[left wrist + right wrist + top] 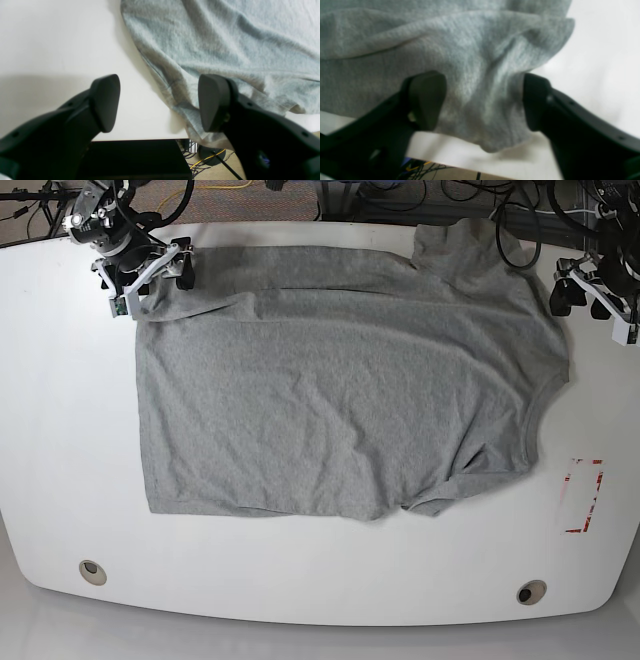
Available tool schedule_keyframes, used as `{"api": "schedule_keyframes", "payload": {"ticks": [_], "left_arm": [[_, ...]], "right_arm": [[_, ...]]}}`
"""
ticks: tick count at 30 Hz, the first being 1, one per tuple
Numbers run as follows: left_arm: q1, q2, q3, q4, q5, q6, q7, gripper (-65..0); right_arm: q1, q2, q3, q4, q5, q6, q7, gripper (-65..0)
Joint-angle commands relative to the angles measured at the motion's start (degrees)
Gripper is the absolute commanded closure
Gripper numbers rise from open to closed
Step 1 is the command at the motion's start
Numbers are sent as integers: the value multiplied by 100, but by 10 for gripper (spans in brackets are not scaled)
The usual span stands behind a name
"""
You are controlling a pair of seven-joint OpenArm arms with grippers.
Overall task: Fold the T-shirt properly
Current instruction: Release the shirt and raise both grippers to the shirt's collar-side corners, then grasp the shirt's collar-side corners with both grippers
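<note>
Our right gripper [483, 100], its black jaws standing apart, straddles a bunched corner of the heather-grey cotton T-shirt [340, 400] at the far edge of the white table [60, 430]; in the right wrist view the cloth fills the gap between the pads and spills toward the table's rim, but we cannot tell whether the pads press it yet. Our left gripper [160, 102] also has its jaws wide apart, one pad over bare table and the other just above the shirt's rumpled edge, holding nothing. From the base view the shirt lies spread plain side up across the middle of the table, one sleeve pointing to the far edge, the other curled under at the near side, with red marks on the white table top apart from it. We judge the step to be taking the two far corners for a first fold. To do it well, we should bring the left jaws further over the hem so both layers sit between the pads, close both grippers firmly, then lift evenly so the cloth does not drag or twist.
</note>
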Motion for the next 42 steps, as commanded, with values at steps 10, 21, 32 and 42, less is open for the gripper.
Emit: {"api": "schedule_keyframes", "payload": {"ticks": [10,21,32,42], "left_arm": [[5,-44,-65,-349,-50,-7,-118,-458],[-30,211,138,-991,-50,-7,-135,-461],[-189,229,489,-1518,-50,-7,-135,-461],[-417,237,1070,-2142,-76,-16,-135,-449]], "right_arm": [[-116,-22,-44,-93,-207,34,-488,0],[-116,-22,-44,-84,-207,34,-488,-21],[-116,-22,-44,56,-198,34,-488,-21],[-116,-22,-44,118,-198,34,-488,-21]]}}
